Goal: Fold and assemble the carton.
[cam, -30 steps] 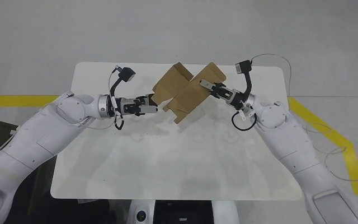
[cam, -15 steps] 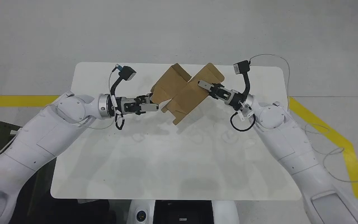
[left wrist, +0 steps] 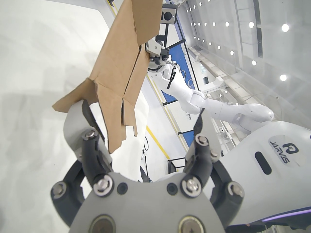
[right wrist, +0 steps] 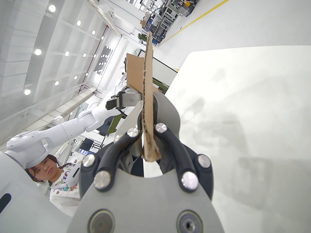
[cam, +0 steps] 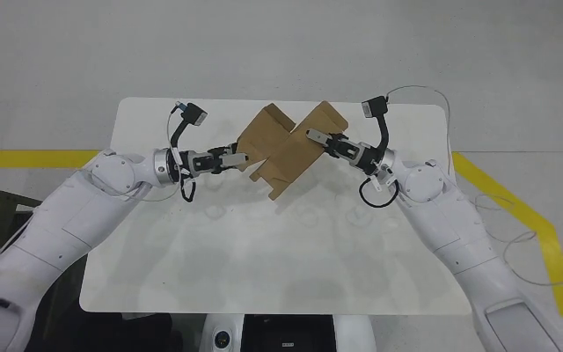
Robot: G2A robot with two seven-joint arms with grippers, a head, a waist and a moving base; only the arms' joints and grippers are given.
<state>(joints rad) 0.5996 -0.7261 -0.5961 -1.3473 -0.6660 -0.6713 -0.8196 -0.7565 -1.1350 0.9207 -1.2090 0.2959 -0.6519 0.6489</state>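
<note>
A flat brown carton (cam: 283, 148), partly unfolded with its flaps out, hangs above the far middle of the white table (cam: 264, 264). My right gripper (cam: 313, 137) is shut on the carton's right edge; in the right wrist view the cardboard edge (right wrist: 148, 73) runs between its fingers (right wrist: 167, 107). My left gripper (cam: 240, 159) stands open at the carton's left corner. In the left wrist view its jaws are wide apart (left wrist: 143, 112), and one finger (left wrist: 83, 112) lies against a flap of the carton (left wrist: 119, 61).
The near half of the table is bare. A yellow floor line (cam: 35, 158) runs past both sides of it.
The carton and my right gripper have shifted a little to the left. My left gripper has drawn back slightly to the left.
</note>
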